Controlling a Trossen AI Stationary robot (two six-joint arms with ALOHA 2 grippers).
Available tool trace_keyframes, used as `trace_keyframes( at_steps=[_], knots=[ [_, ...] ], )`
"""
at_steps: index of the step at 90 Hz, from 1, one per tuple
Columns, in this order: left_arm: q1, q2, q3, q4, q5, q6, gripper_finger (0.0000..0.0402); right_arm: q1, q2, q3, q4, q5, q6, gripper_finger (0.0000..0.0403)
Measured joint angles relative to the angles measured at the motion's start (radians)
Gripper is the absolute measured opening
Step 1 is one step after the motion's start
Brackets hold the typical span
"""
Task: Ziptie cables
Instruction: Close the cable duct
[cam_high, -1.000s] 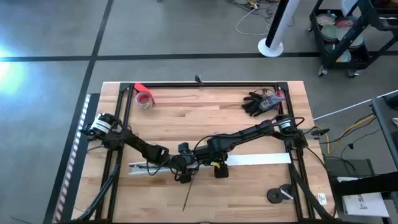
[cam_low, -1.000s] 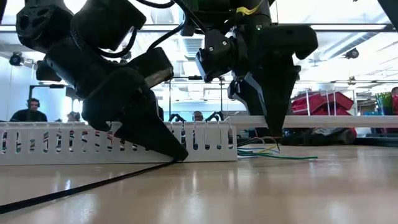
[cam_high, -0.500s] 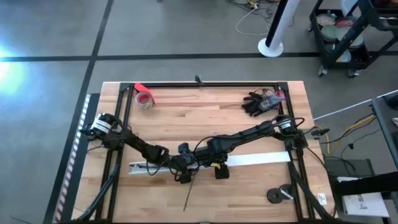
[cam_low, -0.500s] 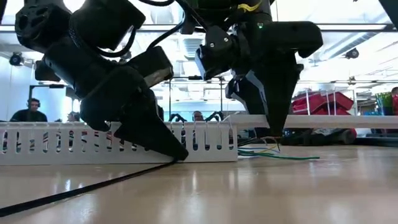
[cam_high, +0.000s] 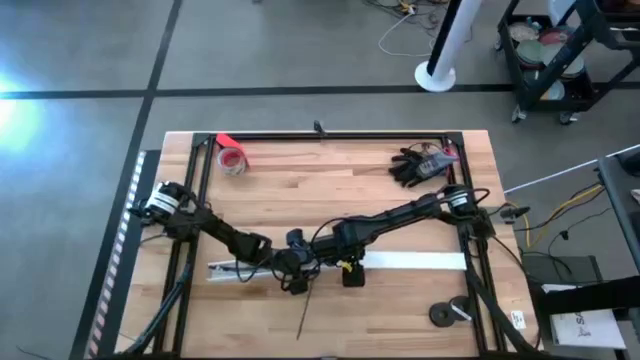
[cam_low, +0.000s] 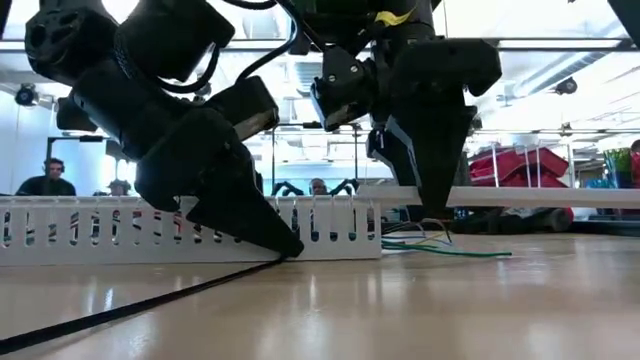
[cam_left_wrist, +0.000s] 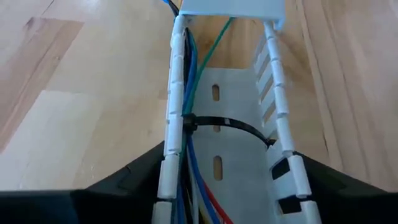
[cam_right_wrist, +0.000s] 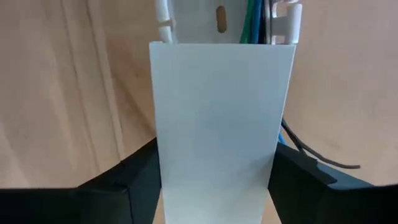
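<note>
**Q:** Where does the left gripper (cam_high: 292, 272) sit, and what is its state?

**A:** It is at the table's (cam_high: 330, 195) front centre, tips down at the slotted white duct (cam_low: 150, 232). In the left wrist view its two fingers (cam_left_wrist: 134, 177) straddle the duct, one outside each side wall. They are spread around it; contact with the walls cannot be confirmed.

**Q:** Where are the cables (cam_left_wrist: 189, 134), and how do they run?

**A:** They lie inside the duct, against one side wall. Their long axis follows the duct's length, left to right across the table. A black ziptie (cam_left_wrist: 233, 127) crosses them at a right angle. In the low view the blue and green ends (cam_low: 440, 247) exit the duct's right end onto the wood, pointing right.

**Q:** And the right gripper (cam_high: 350, 272)?

**A:** It is just right of the left gripper, over the long flat white strip (cam_right_wrist: 217, 134). Its fingers (cam_right_wrist: 134, 177) flank the strip on both sides, parted to the strip's width. Whether they press it cannot be determined.
</note>
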Motion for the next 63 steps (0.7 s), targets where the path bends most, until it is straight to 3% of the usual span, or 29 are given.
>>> trace_keyframes(
  at_steps=[63],
  knots=[
    [0.002,0.0,0.003,-0.013,-0.001,0.009,0.0231,0.013,-0.006,0.015,-0.116,0.097,0.059,0.0222]
  ],
)
